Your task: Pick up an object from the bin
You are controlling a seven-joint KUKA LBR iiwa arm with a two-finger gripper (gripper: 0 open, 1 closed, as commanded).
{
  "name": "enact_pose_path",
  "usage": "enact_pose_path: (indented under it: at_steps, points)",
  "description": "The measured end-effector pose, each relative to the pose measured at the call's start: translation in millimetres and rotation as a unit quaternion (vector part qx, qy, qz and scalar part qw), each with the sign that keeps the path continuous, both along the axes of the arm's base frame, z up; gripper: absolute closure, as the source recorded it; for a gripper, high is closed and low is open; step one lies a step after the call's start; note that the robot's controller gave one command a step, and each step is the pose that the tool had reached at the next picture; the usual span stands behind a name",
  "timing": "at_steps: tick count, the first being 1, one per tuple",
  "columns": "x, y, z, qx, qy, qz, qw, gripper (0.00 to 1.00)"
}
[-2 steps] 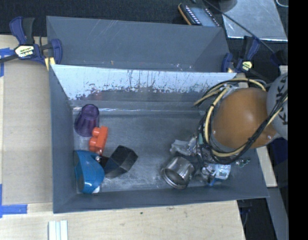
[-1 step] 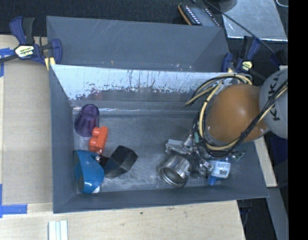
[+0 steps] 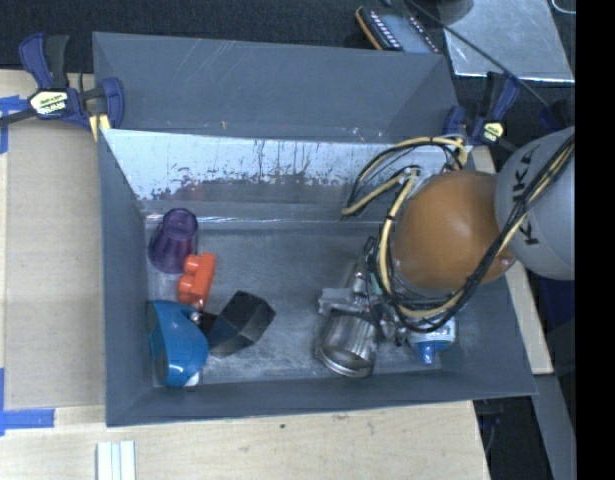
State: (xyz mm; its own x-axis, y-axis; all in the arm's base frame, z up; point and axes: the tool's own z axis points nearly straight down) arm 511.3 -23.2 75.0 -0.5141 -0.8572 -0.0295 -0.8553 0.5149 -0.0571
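Against the bin's (image 3: 287, 173) left wall four loose things lie bunched, probably because they have slid down its sloping side. A clear purple cup (image 3: 174, 238) lies tipped over near the back left corner of the floor. In the front left corner sits a rounded blue thing (image 3: 177, 343) with a pale underside. Between those two is a small orange piece (image 3: 196, 279), which touches or nearly touches the cup. A black block (image 3: 240, 320) leans tilted against the blue thing's right side. None of the four carries a label that can be read. The middle of the floor lies bare. Right of the middle, close to the front wall, the gripper (image 3: 345, 353) is low over the floor, a silver metal cup lying at its fingers. Whether it is spread or closed I cannot tell, and nothing can be seen held in it. A small blue and white thing (image 3: 428, 349) lies just beside it on the right, half under the cables, but the metal cup is nearest, so that is the likeliest pick. The heap at the left wall is well apart from it. Behind the gripper bulges the wrist's orange cover (image 3: 449, 238), looped with yellow and black cables that loop out wide from the arm, so they could catch on the rim. On the grey arm housing (image 3: 542, 198) at the right edge stand dark letters, and a K can be made out.
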Motion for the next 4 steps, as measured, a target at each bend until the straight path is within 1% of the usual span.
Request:
enact_pose_path:
  at_steps: [2, 3, 4]
  points:
    - [-0.6, 3.4, 1.7, 0.001, -0.0009, 0.006, 1.0, 1.0]
    - [-2.4, 3.9, 7.8, 0.002, 0.0016, 0.005, 1.0, 1.0]
    - [-5.0, 4.9, 17.0, 0.002, 0.0064, 0.005, 1.0, 1.0]
